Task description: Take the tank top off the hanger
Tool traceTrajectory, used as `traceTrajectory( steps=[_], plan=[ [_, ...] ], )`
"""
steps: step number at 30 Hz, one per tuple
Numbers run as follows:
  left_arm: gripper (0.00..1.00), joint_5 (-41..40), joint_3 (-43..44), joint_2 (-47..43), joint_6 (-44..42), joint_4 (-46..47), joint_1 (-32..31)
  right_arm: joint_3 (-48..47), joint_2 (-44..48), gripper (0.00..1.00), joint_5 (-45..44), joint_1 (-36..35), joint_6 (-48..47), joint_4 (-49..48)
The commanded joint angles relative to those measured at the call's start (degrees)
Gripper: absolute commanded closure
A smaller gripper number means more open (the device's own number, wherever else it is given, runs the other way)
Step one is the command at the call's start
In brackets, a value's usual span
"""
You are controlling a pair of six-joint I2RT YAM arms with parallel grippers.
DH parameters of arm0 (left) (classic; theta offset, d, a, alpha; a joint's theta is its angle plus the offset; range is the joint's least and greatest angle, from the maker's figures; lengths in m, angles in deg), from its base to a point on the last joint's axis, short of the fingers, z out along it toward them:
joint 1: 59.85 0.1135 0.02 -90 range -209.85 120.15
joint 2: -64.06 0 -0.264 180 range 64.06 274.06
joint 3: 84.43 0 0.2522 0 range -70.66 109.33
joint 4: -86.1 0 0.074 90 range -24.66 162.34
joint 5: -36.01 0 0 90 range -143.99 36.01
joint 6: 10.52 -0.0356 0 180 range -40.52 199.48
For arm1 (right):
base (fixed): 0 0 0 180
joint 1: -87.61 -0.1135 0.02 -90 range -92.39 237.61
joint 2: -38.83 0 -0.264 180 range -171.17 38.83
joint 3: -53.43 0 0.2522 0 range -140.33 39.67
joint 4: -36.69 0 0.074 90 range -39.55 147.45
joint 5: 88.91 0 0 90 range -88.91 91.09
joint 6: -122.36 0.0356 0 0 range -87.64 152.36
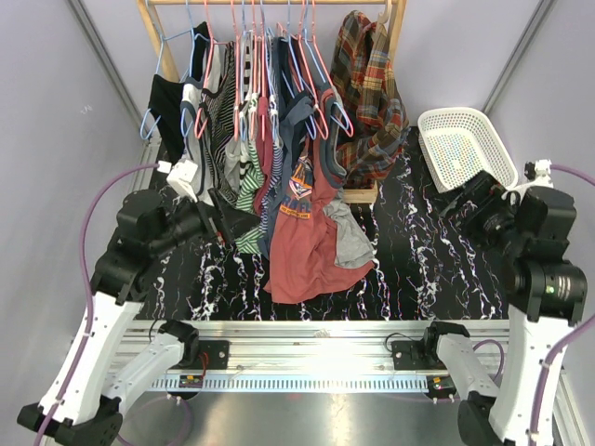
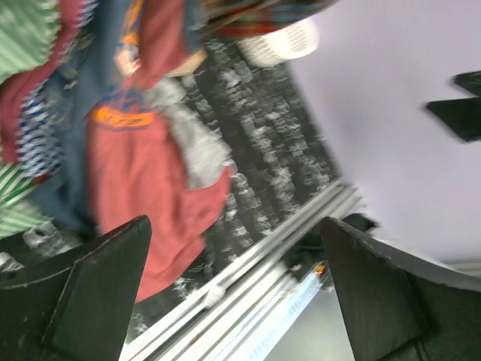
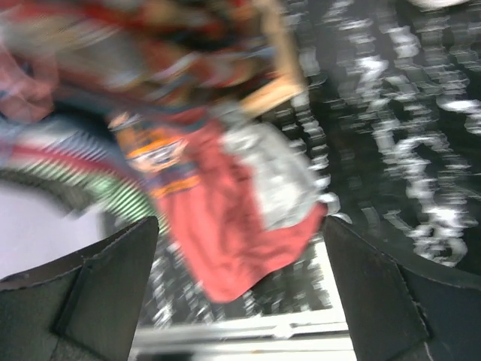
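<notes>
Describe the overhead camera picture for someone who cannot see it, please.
A crowded clothes rack stands on a black marbled table, a green-striped tank top hanging beside a big red shirt. The left gripper is open close by the tank top; the right gripper is open near a white basket.

We get a sharp, evenly lit picture from overhead: soft, diffuse light, bright pale walls [image 1: 74, 84] and no hard shadows. The hanging clothes [image 1: 279, 139] throw only a faint shade on the dark marbled table [image 1: 418, 269]. The metal rail [image 1: 316, 327] at 6 o'clock carries a mild glare.

Our left wrist view is smeared by motion blur. The red shirt [image 2: 143, 188] at 9 o'clock looks soft, and the wall at 2 o'clock washes out pale. Our right wrist view is blurrier, with the table's white veins streaking at 2 o'clock. In both wrist views the dark fingers [image 2: 98, 286] at 7 and 5 o'clock look dim but fairly crisp.
</notes>
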Motion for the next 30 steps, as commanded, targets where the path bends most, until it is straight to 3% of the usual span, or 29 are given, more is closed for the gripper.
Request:
traceTrajectory(
  steps=[1, 2, 3, 4, 5, 8, 9, 10, 11, 13, 15, 17, 18, 19, 21, 22, 26, 30],
  plan=[
    [0.01, 8.78, -2.71, -1.83, 8.77, 10.25, 0.32, 0.9, 0.89, 0.04, 14.29, -0.06, 4.16, -2.24],
    [0.03, 9.66, -4.28, -2.27, 10.02, 11.83, 0.41, 1.43, 2.11, 0.61, 16.6, -0.06, 4.44, -3.29],
    [0.16, 12.45, -5.26, -3.23, 11.07, 16.2, 0.32, 1.96, 2.65, 1.0, 18.36, -0.06, 4.7, -4.52],
    [0.45, 13.43, -6.14, -3.59, 12.74, 17.81, 0.32, 1.87, 3.0, 1.0, 18.81, -0.06, 5.31, -3.84],
    [0.99, 13.44, -6.84, -3.85, 13.28, 18.17, 0.32, 1.87, 4.22, 1.0, 19.34, -0.06, 4.97, -3.74],
    [1.0, 12.39, -7.02, -4.91, 12.49, 15.9, 0.32, 2.22, 6.68, 1.0, 17.16, -0.06, 4.79, -3.92],
    [0.97, 10.56, -6.68, -5.35, 11.62, 13.02, 0.32, 2.05, 6.96, 1.0, 16.1, -0.06, 4.88, -3.31],
    [0.66, 9.33, -5.11, -5.35, 9.0, 10.29, 0.41, 1.35, 6.61, 0.83, 13.74, -0.06, 4.97, -2.34],
    [0.02, 7.49, -4.22, -5.35, 7.41, 7.05, 0.41, 0.91, 6.0, 0.47, 12.76, -0.06, 4.88, -1.03],
    [0.01, 3.79, -2.11, -4.74, 3.02, -0.26, 0.32, -0.06, 4.59, 0.01, 12.57, -0.06, 4.27, 2.32],
    [0.01, 6.82, -2.01, -4.47, 1.77, -1.17, 0.41, 0.64, 3.18, 0.0, 17.29, -0.06, 3.65, 0.49],
    [0.01, 13.76, -5.34, -4.56, 4.91, 3.99, 0.41, 5.81, 3.35, 0.0, 34.83, -0.06, 6.79, -5.9],
    [0.01, 22.5, -7.44, -4.73, 7.89, 14.29, 0.41, 11.05, 3.7, 0.0, 40.9, -0.06, 9.86, -14.81],
    [0.01, 26.24, -12.42, -4.91, 17.23, 21.53, 0.41, 13.71, 3.97, 0.0, 50.54, -0.15, 17.37, -20.3],
    [0.01, 32.48, -17.02, -5.35, 27.38, 42.3, 0.24, 17.59, 6.07, 0.0, 53.35, -0.67, 22.35, -30.76],
    [0.01, 33.47, -18.7, -5.53, 31.87, 45.39, 0.23, 17.78, 6.78, 0.0, 53.18, -0.85, 22.8, -31.51],
    [0.01, 34.01, -15.11, -4.66, 24.54, 37.01, -3.45, 20.32, 6.7, 0.0, 54.76, -2.16, 26.49, -37.21],
    [0.01, 33.4, -15.28, -1.84, 25.15, 40.49, -9.85, 25.5, 6.35, 0.0, 55.2, -5.84, 32.03, -46.26]
  ],
)
